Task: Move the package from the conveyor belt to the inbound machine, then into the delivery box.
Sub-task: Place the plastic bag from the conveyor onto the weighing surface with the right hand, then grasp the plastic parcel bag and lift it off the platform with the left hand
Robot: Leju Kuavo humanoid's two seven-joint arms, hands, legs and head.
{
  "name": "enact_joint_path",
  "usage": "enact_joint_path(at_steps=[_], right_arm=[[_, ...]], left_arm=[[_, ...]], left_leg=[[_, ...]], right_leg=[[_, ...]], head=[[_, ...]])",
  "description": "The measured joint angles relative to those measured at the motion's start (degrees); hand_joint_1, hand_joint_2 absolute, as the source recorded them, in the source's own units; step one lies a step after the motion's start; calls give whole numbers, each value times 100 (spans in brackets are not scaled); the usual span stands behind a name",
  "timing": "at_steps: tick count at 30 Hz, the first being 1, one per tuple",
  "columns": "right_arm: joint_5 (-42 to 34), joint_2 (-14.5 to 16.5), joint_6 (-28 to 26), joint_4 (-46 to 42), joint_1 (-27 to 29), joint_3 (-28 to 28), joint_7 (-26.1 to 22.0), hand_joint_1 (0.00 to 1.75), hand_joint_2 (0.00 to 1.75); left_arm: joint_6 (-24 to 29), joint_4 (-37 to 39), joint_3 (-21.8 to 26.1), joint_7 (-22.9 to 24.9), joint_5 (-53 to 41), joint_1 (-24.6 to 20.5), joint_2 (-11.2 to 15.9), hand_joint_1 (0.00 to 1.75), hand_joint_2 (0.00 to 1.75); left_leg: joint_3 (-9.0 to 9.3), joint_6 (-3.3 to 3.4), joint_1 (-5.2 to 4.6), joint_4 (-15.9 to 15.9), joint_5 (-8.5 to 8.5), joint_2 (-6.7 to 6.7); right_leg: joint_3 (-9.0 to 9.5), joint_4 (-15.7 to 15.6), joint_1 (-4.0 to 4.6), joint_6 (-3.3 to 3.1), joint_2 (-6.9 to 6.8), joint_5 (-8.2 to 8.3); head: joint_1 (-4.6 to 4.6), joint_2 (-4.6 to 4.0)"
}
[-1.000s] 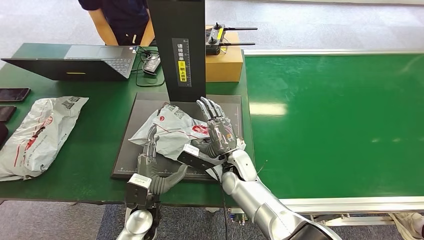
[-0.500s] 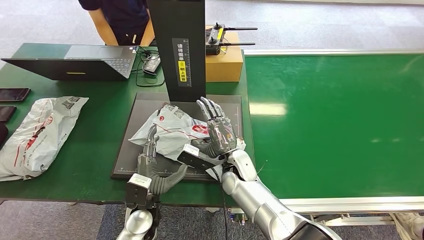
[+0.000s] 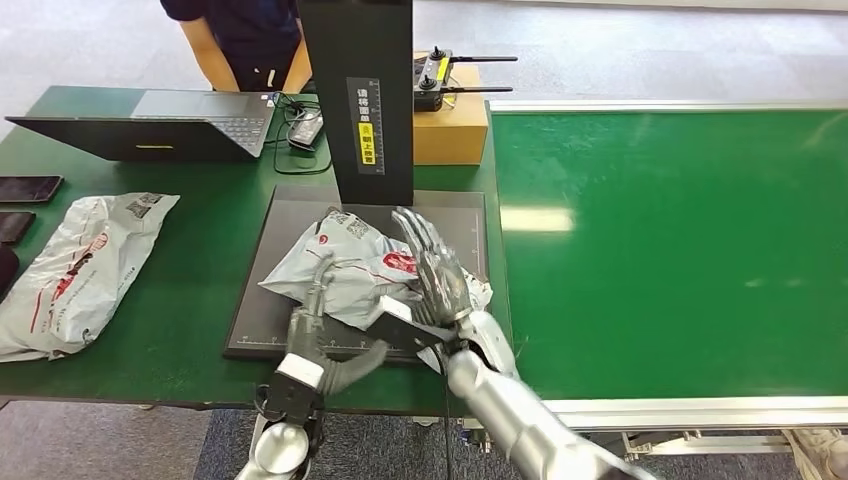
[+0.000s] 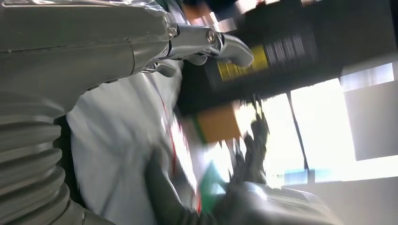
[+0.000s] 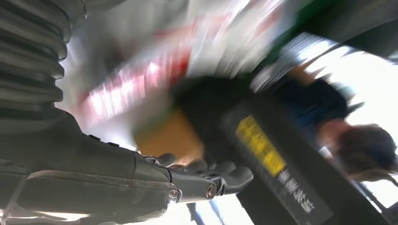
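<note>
Both wrist views are smeared with blur, and whether either hand truly grips the package cannot be told. The green conveyor belt [image 3: 680, 240] fills the 3 o'clock side; a green table [image 3: 190, 270] lies at 9 o'clock, with a person [image 3: 245, 35] at 11 cut off by the frame. A second grey bag [image 3: 75, 270] rests at 9. The inbound machine [image 3: 300, 215], a dark plate under a black column, carries the grey package [image 3: 345, 265]. The right hand [image 3: 435, 275] lies flat-fingered against its 3 o'clock edge; the left hand [image 3: 312, 305] touches its 7 o'clock edge, fingers extended.
</note>
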Motion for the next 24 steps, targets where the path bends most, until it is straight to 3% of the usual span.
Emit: enact_joint_path(at_steps=[2, 3, 5, 10, 15, 24], right_arm=[[-1767, -170, 1418, -1572, 1548, -258, -473, 0, 175], [-2538, -252, 1867, -2222, 2159, -347, -561, 0, 175], [-3344, -367, 2012, -3075, 2864, -495, -612, 0, 175], [-2508, -460, 1656, -4219, 3602, -892, -620, 0, 175], [-2318, -531, 2345, -5242, 4122, -1482, -597, 0, 175], [-1986, -463, 2407, -5891, 4320, -2020, -599, 0, 175]], left_arm=[[-421, -368, 29, 228, -462, 207, 99, 0, 175], [-545, -508, 67, 280, -580, 278, 139, 0, 175], [-672, -659, 154, 274, -694, 325, 185, 0, 175], [-727, -730, 328, 153, -712, 334, 197, 0, 175], [-871, -785, 938, 172, -263, 362, 203, 0, 175], [-913, -851, 1398, 125, -328, 377, 186, 0, 175]], left_leg=[[12, -3, 8, -4, -28, -47], [4, -6, 7, -5, -37, -49], [-11, -8, 4, -7, -48, -20], [6, -7, 0, -7, -56, 9], [15, -10, 0, -8, -50, 12], [19, -10, 0, -8, -48, 17]], right_leg=[[39, -3, 6, 0, -45, -35], [33, 0, 4, 1, -47, -41], [4, 4, -1, 0, -18, -41], [5, 1, -3, -1, 7, -41], [9, 5, -2, -4, 9, -37], [14, 7, -3, -4, 13, -35]], head=[[4, 0], [1, 0], [-1, 0], [2, 0], [1, 0], [2, 0]])
